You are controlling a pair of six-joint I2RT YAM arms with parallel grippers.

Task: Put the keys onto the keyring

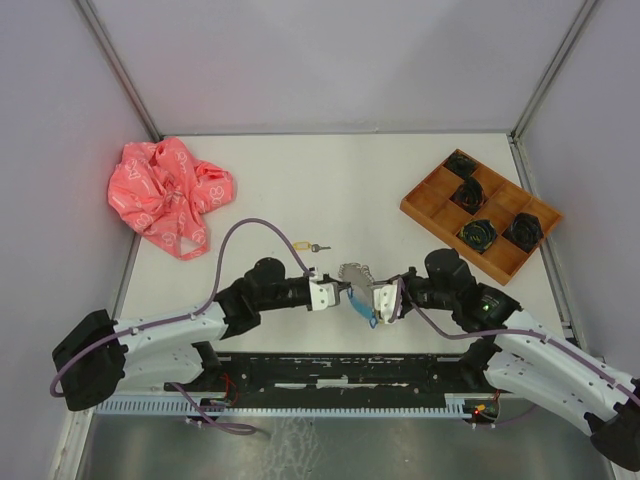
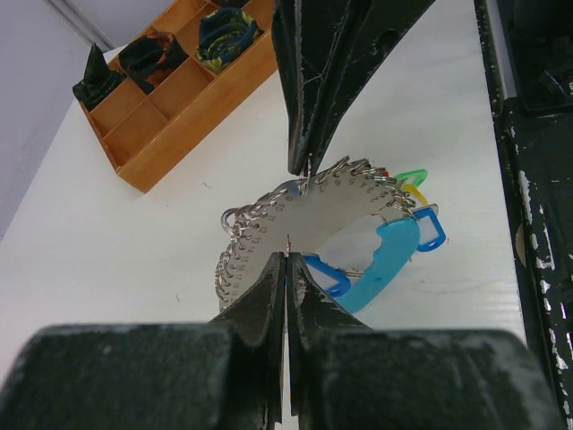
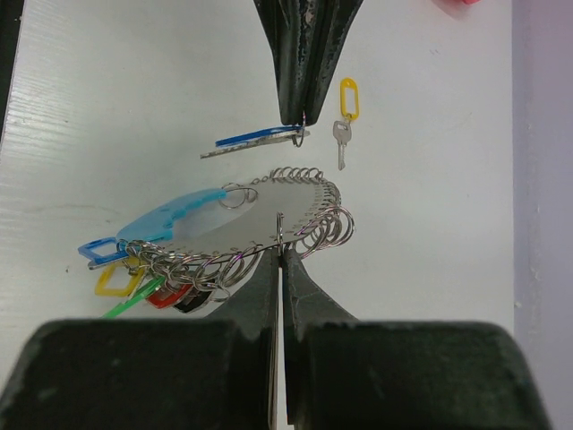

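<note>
The keyring is a metal disc [image 1: 355, 272] edged with several split rings and a light blue handle [image 2: 385, 260], held well above the table between both grippers. My right gripper [image 3: 281, 253] is shut on one split ring at the disc's [image 3: 260, 210] near edge. My left gripper [image 2: 287, 258] is shut on a blue-tagged key [image 3: 255, 141], holding it by its small ring just off the disc's far rim. Yellow, green, red and black tags hang under the disc. A yellow-tagged key [image 1: 307, 246] lies loose on the table behind the grippers.
A wooden compartment tray [image 1: 412, 203] with dark objects in it sits at the right rear. A crumpled pink bag [image 1: 165, 195] lies at the left rear. A black rail runs along the table's near edge.
</note>
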